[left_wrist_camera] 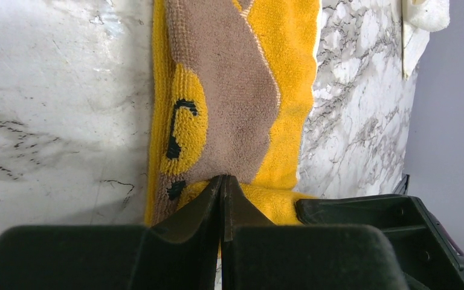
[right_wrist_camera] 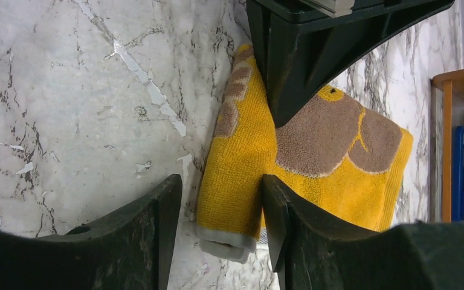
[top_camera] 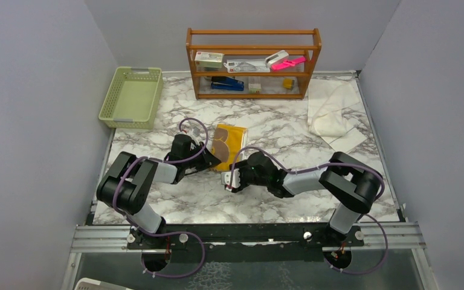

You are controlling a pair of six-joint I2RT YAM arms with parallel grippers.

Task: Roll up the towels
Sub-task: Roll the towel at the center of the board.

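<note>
Black fingers [right_wrist_camera: 163, 223] of the right gripper [right_wrist_camera: 220, 181] fill the bottom of its wrist view. They stand apart on either side of the doubled-over near end of the mustard-yellow terry towel with brown round patches [right_wrist_camera: 235, 163]. One finger touches the cloth and the other has bare marble beside it, so nothing is clamped. Opposite it, the left gripper [left_wrist_camera: 222, 181] has its jaws together, tips set down on that same near end. Whether any cloth is nipped between them cannot be told.

By my reading, the step in hand is the start of the roll on this first towel: the near end is turned over once and both arms are at it. The next move calls for the right jaws to take hold of the fold and carry it over, away from the arms. The left tips would need to stop the cloth sliding. Soft pile will likely slacken if the turn is loose.

The yellow towel lies lengthwise in the middle of the white marble-patterned table [top_camera: 278, 205], its far part flat and unrolled. The larger plain cream-white towel [top_camera: 332, 112] lies crumpled at the far right, well apart. A light green plastic basket [top_camera: 132, 96] sits at far left, and a brown wooden shelf rack [top_camera: 254, 63] stands at the back.
</note>
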